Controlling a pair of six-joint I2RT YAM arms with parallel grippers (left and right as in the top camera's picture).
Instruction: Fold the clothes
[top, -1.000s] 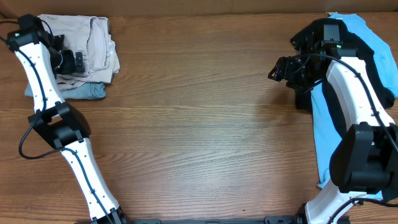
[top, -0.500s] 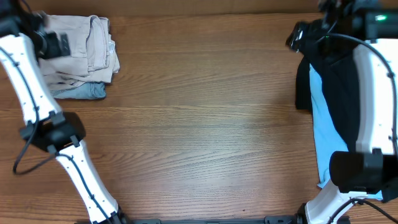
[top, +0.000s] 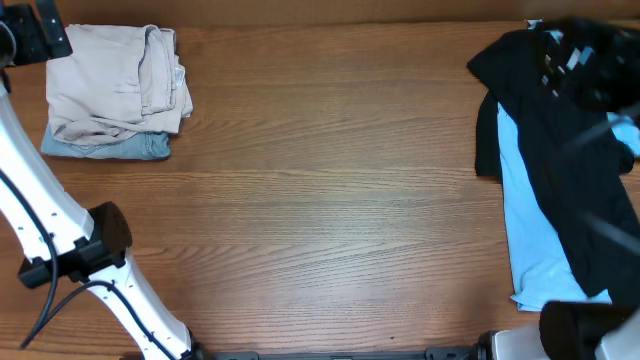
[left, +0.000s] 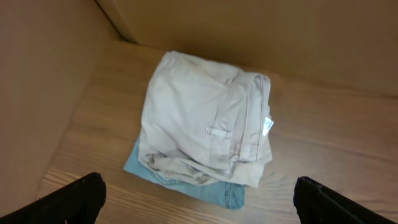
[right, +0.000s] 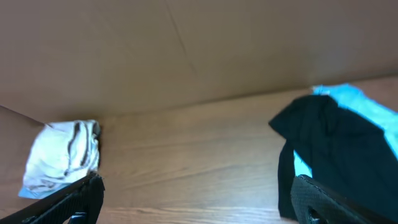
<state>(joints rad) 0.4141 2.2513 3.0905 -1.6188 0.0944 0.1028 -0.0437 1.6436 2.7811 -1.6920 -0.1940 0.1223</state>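
Observation:
The folded beige khaki shorts (top: 112, 85) lie at the table's far left on a folded blue denim piece (top: 110, 148). They also show in the left wrist view (left: 205, 121). My left gripper (left: 199, 200) is open and empty, high above and in front of this stack. It sits at the far left corner in the overhead view (top: 38, 32). The black top (top: 555, 140) lies loose over the sky-blue top (top: 535, 235) at the right. My right gripper (right: 196, 200) is open and empty, raised above them and blurred in the overhead view (top: 588, 68).
A brown cardboard wall (right: 186, 50) runs along the table's far side and the left side (left: 43, 74). The wooden tabletop (top: 330, 200) lies between the two heaps. The right wrist view shows the shorts stack (right: 62, 155) far off at left.
My left gripper has drawn back from the shorts stack to the far left corner. My right arm has lifted off the black top and swung up, now blurred. The black top lies uncovered.

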